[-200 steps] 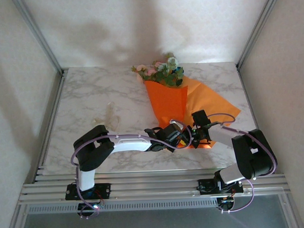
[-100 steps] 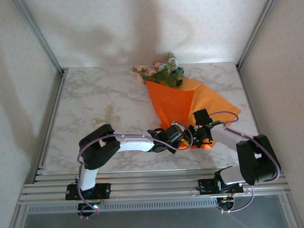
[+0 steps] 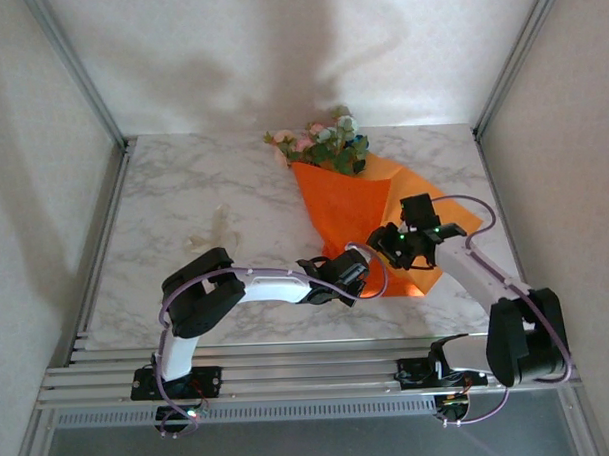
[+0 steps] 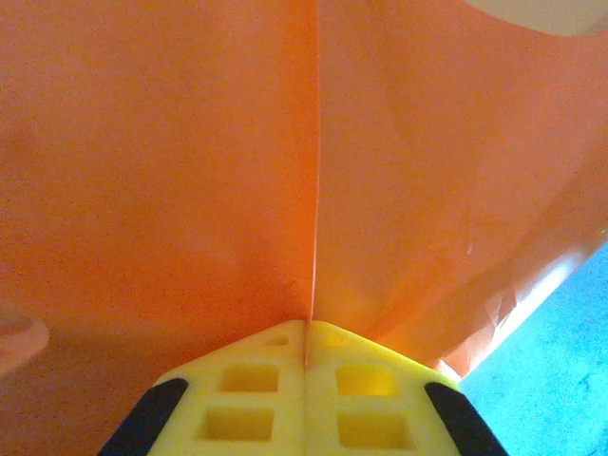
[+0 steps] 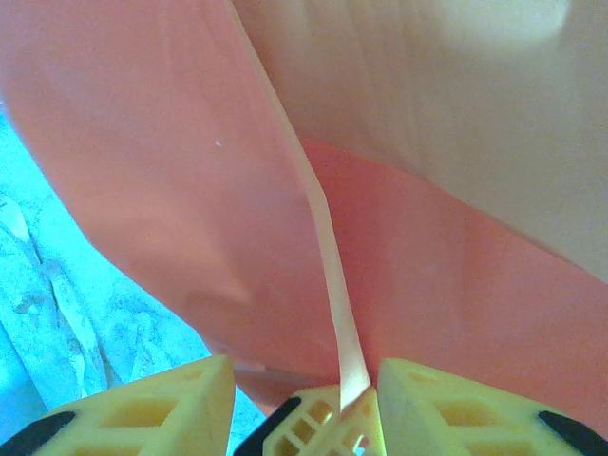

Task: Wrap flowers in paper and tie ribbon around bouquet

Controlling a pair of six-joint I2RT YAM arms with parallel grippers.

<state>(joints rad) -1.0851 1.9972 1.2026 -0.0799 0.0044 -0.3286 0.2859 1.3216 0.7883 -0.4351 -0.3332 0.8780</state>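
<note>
Orange paper (image 3: 356, 208), one glossy sheet, lies folded into a cone on the marble surface (image 3: 173, 183). One bunch of flowers (image 3: 326, 139) pokes out at its far end. One pale ribbon (image 3: 221, 224) lies on the surface, well left of the paper. Two hands meet near the cone's near tip. The left hand (image 3: 366, 276) is clamped tight on a paper fold, its yellow fingers (image 4: 247, 389) pressed together. The right hand (image 3: 383, 241) stands parted, with a paper edge running between its fingers (image 5: 142, 404).
</note>
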